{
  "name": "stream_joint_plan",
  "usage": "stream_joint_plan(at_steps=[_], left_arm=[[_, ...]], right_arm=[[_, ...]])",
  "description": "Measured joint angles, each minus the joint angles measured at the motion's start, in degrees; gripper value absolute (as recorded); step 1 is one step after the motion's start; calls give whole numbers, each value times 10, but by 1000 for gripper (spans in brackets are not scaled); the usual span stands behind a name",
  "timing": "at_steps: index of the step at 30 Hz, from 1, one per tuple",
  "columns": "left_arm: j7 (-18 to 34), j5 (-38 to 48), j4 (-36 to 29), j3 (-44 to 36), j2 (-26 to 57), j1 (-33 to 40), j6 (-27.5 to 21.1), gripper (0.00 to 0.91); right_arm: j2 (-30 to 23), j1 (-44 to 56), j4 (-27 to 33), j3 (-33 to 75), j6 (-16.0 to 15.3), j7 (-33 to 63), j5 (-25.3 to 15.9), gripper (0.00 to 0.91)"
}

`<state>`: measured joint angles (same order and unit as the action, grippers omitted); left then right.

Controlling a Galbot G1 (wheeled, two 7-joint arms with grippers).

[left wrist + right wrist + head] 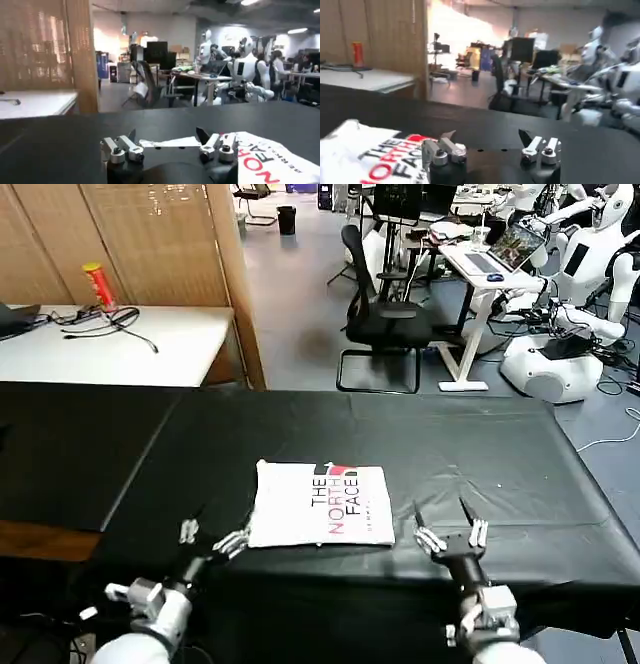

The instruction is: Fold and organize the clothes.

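Bench (480, 444), draped in black cloth, spans the head view, and the shirt (320, 504) lies on it a little toward six o'clock of the middle, already a compact rectangle with its black-and-red lettering face up. By the look of it the folding is done or nearly so, and the step in hand seems to be drawing both open end effectors back from the packet.

Left end effector (210, 542) is moving at the shirt's eight o'clock corner, fingers spread; its inner finger (232, 542) is at the hem, though whether it touches the fabric I cannot tell. Right end effector (450, 534) is moving above the table at the shirt's four o'clock, just beside but apart from the edge, fingers likewise spread and holding nothing. The wrist views agree: the left end effector (170, 147) and the right end effector (490, 145) each gape over the dark cloth with the shirt off to one side.

If more tidying is wanted, the next move calls for both end effectors to close in level on opposite edges and press or slide the packet evenly, lest the layers splay.

Hidden: the number of folded layers, the sleeves tucked beneath, and the shirt's underside. Both arms are cut off at the head view's six o'clock edge, and the small print beside the logo is unreadable.
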<state>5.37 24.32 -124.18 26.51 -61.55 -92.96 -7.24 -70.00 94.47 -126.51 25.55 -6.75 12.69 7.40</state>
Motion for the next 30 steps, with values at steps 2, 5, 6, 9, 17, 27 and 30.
stream_joint_plan(at_steps=[2, 5, 6, 9, 17, 27, 30], left_arm=[[8, 3, -11, 8, 2, -20, -5, 878], [12, 8, -24, 22, 3, -52, -11, 878], [13, 8, -27, 27, 3, -62, -11, 878], [15, 7, -34, 44, 3, -92, -14, 878], [18, 14, -54, 85, 3, -154, -33, 878], [22, 43, -65, 116, 3, -197, -65, 878], [22, 45, -66, 118, 3, -198, -66, 878]], right_arm=[[-3, 25, -6, -3, 23, 12, -10, 878], [-6, 65, -13, -7, 44, 34, -20, 878], [-7, 78, -16, -8, 50, 42, -25, 878], [-13, 119, -25, -11, 59, 61, -29, 878], [-25, 215, -66, -31, 52, 85, -34, 878], [-35, 274, -110, -43, 5, 116, -12, 878], [-36, 279, -113, -45, 1, 117, -8, 878]])
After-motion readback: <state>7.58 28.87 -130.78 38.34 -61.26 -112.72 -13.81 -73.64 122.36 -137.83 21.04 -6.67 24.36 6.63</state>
